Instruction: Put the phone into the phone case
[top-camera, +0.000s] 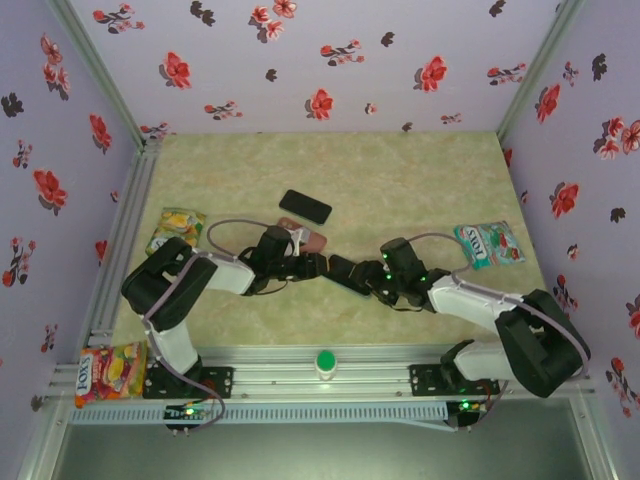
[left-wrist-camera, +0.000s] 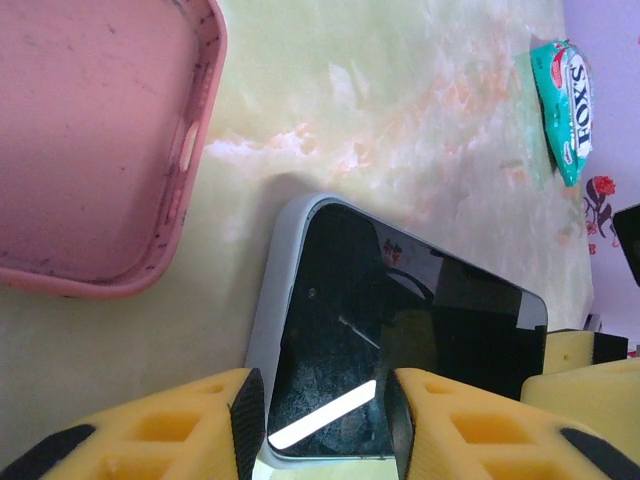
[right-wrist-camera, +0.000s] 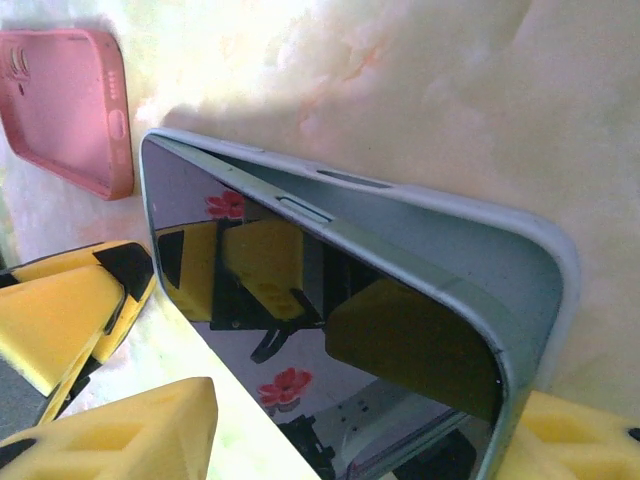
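Task not yet done: the black-screened phone sits only partly in the pale grey phone case. A separate, empty pink case lies open side up just beside the phone, near the middle of the counter (top-camera: 420, 180), on the far-edge side. Left to do: phone's raised edge to be pressed down into the grey case.

Left fingers (left-wrist-camera: 170, 430) are part spread over the phone's end; no pinch is evident. Right fingers (right-wrist-camera: 130, 435) are set either side of the phone's other end; whether it's pinched can't be told.

The phone's tilt, one long edge raised, is plain in the right wrist view but hardly readable in the left wrist view. The top view adds both arms meeting at the phone.
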